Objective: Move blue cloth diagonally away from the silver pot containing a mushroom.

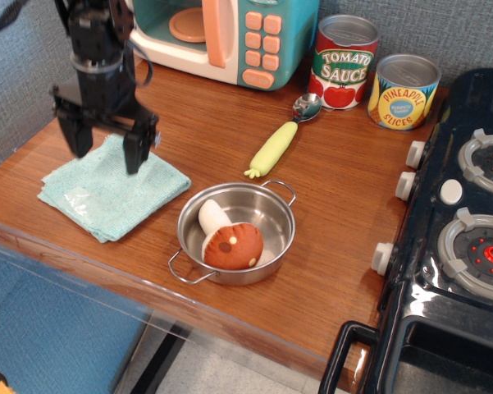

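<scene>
Toy microwave (221,37) at desk (336,213) back, right of end effector (105,148). Further right: spoon w/ green handle (280,139), tomato sauce can (343,61), pineapple can (403,91), then black toy stove (451,246).

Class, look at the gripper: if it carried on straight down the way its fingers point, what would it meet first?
Most likely the blue cloth. The gripper hangs open, fingers pointing down over the cloth's far part, nothing between them. Its height is hard to judge from one view.
</scene>
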